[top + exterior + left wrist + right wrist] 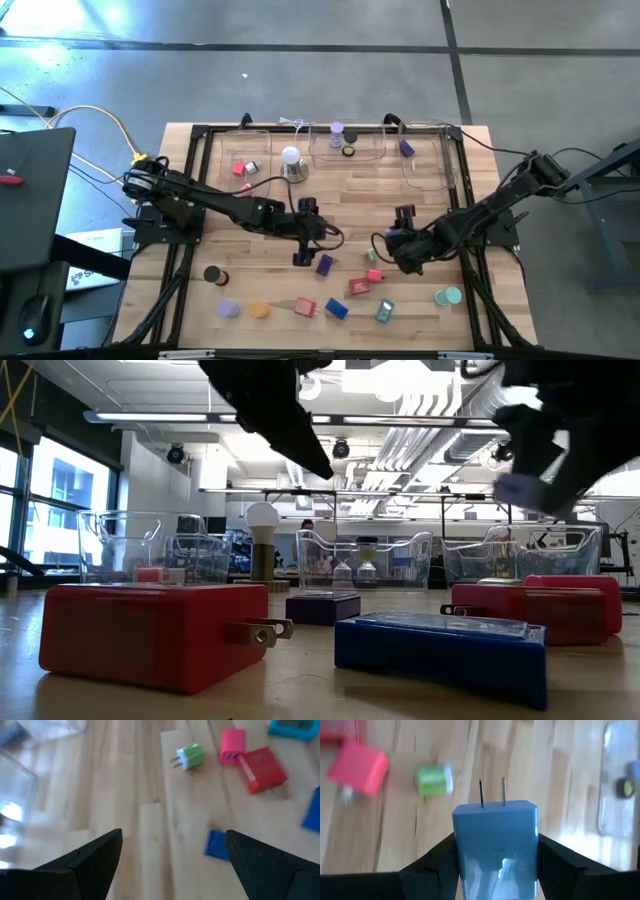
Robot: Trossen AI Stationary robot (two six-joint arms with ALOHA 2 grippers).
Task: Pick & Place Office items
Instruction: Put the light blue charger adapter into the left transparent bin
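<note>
Colourful office items lie on the wooden table. In the high view, a purple block (pixel 324 265) is just beside my open left gripper (pixel 312 236), which hovers over bare wood at mid-table. In the left wrist view this block (pixel 216 844) shows past one finger, and a green plug (pixel 190 756), a pink block (pixel 232 745) and a red block (pixel 262 770) lie farther off. My right gripper (pixel 396 246) is right of centre, shut on a light blue plug block (pixel 495 840), which also shows in the low view (pixel 518 488). My right gripper pinches the light blue plug block by its two opposite side faces (pixel 460 850), one finger on each. The block's two metal prongs (pixel 492 792) point away from the wrist. The block is lifted clear of the table.
Three clear trays (pixel 430 165) stand along the far edge, with a white dome (pixel 291 158) beside them. Near the front edge lie a black roll (pixel 212 273), a lilac roll (pixel 228 309), an orange roll (pixel 259 310), a red block (pixel 305 307), a blue block (pixel 336 309) and a teal roll (pixel 450 296).
</note>
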